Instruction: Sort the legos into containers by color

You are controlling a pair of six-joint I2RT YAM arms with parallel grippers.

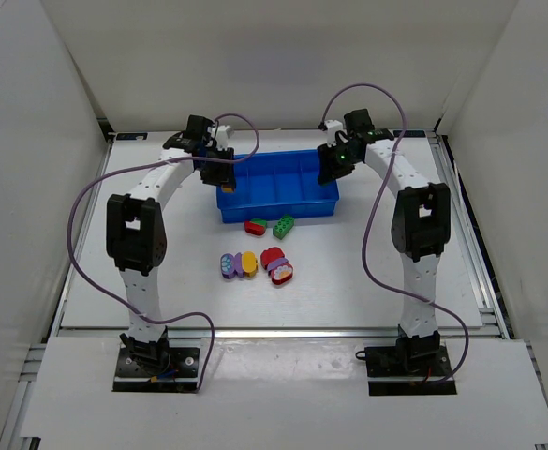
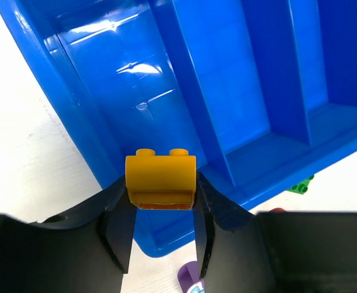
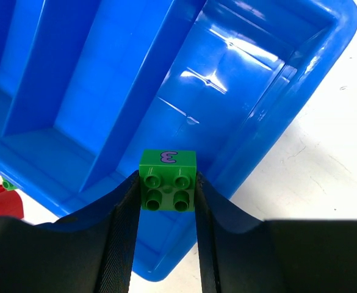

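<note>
The blue tray (image 1: pixel 283 208) lies at the table's middle back. My left gripper (image 1: pixel 225 180) is shut on a yellow-orange brick (image 2: pixel 160 180) and holds it above the tray's leftmost compartment (image 2: pixel 123 79). My right gripper (image 1: pixel 328 173) is shut on a green brick (image 3: pixel 168 180) marked with a purple 3, above the rightmost compartment (image 3: pixel 239 79). On the table in front of the tray lie a red and green brick (image 1: pixel 255 225), a green brick (image 1: pixel 283 227), a purple and yellow brick (image 1: pixel 238 265) and a red and pink brick (image 1: pixel 277 265).
White walls enclose the table on three sides. Both arms arch over the tray's two ends, with purple cables (image 1: pixel 86 234) looping beside them. A purple brick edge (image 2: pixel 190 278) and a green brick (image 2: pixel 300 185) show below the tray in the left wrist view.
</note>
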